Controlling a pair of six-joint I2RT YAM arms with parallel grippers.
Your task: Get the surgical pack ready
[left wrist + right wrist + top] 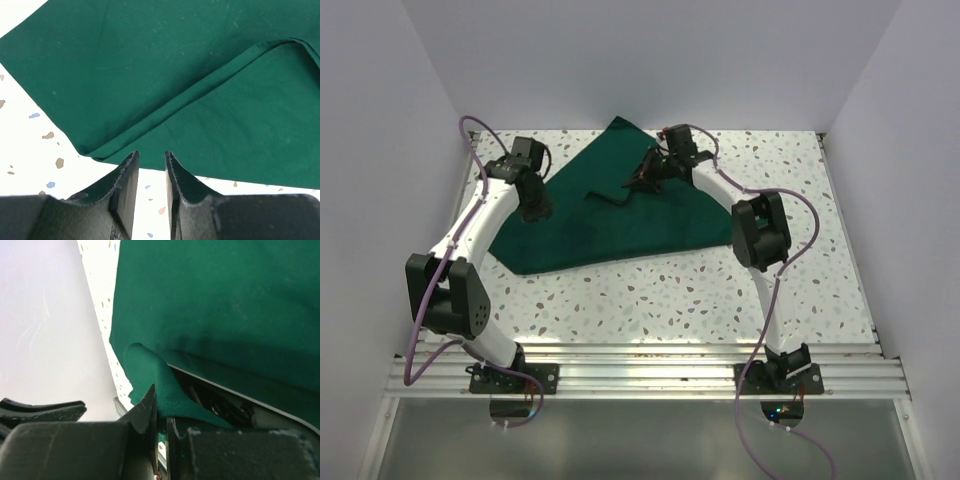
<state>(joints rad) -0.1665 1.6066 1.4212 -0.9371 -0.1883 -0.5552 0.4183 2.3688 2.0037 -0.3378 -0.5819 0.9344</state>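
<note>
Right jaws tight on a fold of the surgical pack [210,300]; left jaws apart, just off its edge.

Resting cloth [610,225] on the desk's [720,295] far middle; hovering left pincer [536,211] just beside its left edge; pinching a fold near its middle with right pincer [642,181].

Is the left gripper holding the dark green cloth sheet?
No: the left gripper is open, only speckled table between its jaws, the dark green cloth sheet just past its tips.
</note>
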